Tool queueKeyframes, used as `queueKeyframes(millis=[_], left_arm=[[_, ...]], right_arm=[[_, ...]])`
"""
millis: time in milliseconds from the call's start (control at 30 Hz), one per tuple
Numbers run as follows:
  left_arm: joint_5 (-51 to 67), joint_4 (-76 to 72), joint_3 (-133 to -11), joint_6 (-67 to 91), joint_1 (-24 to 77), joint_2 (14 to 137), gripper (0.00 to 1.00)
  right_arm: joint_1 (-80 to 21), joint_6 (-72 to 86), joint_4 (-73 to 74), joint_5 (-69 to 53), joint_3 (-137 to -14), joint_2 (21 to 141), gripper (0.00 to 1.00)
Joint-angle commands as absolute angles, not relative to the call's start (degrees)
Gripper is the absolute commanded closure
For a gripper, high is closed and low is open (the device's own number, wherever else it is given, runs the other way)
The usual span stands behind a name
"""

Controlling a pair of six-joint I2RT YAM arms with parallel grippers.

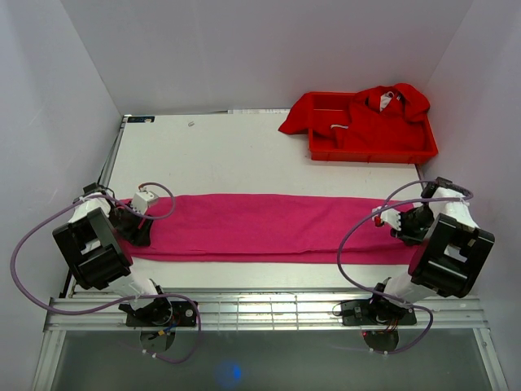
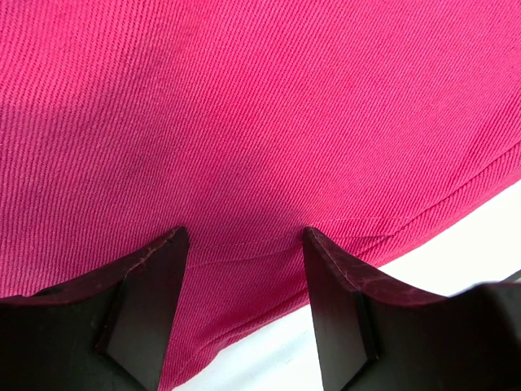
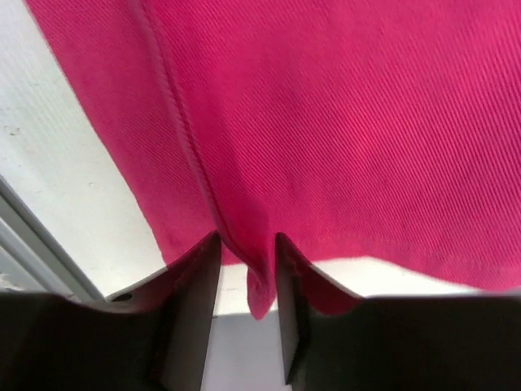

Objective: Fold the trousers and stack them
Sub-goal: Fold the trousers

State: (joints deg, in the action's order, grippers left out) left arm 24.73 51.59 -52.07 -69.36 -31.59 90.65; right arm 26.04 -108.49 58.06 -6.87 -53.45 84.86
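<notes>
The magenta-pink trousers [image 1: 269,226] lie folded lengthwise into one long band across the near part of the white table [image 1: 220,155]. My left gripper [image 1: 134,226] is at the band's left end. In the left wrist view its jaws [image 2: 244,232] stand wide apart over the hemmed edge of the fabric [image 2: 244,122], holding nothing. My right gripper [image 1: 404,226] is at the band's right end. In the right wrist view its jaws [image 3: 247,236] stand close together with a seamed corner of the trousers [image 3: 252,277] pinched between them.
A red plastic tray [image 1: 366,155] stands at the back right, with brighter red garments [image 1: 383,110] heaped in it and spilling over its left rim. White walls close in the table. A metal rail [image 1: 260,309] runs along the near edge.
</notes>
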Motion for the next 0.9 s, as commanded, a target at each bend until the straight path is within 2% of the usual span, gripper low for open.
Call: queueKeyframes(millis=[0,67,133,267,333,533,633,800,867], left_arm=[[20.1,49.4,-49.4,-69.6,-31.6,93.8,0.30],[19.7,49.0,-49.7,-69.3,-31.6,94.7,0.30],[19.6,48.9,-50.1,-69.1,-31.6,94.9,0.31],[18.8,48.3,-50.4,-68.2,-31.6,95.8,0.33],[17.9,47.9,-50.6,-66.9,-31.7,96.8,0.34],[15.5,46.8,-50.8,-65.4,-32.7,98.7,0.39],[14.6,46.8,-51.7,-64.5,-33.0,99.7,0.41],[12.9,46.6,-53.1,-63.3,-33.7,102.8,0.43],[14.0,47.1,-53.7,-63.4,-33.9,102.7,0.41]], right_arm=[[26.4,-110.7,57.9,-5.2,-51.1,83.9,0.78],[26.3,-110.9,57.8,-5.2,-50.4,82.4,0.91],[26.5,-110.3,58.4,-5.5,-51.1,80.7,0.92],[27.9,-109.3,61.0,-9.8,-55.0,75.5,0.92],[28.8,-109.9,59.8,-10.5,-52.7,71.0,0.92],[32.3,-114.5,44.4,-6.3,-31.5,61.7,0.92],[32.9,-114.7,34.9,-5.0,-25.1,63.0,0.92],[33.1,-112.8,30.2,-3.7,-24.1,67.9,0.91],[33.1,-110.7,30.1,-3.3,-25.8,69.7,0.80]])
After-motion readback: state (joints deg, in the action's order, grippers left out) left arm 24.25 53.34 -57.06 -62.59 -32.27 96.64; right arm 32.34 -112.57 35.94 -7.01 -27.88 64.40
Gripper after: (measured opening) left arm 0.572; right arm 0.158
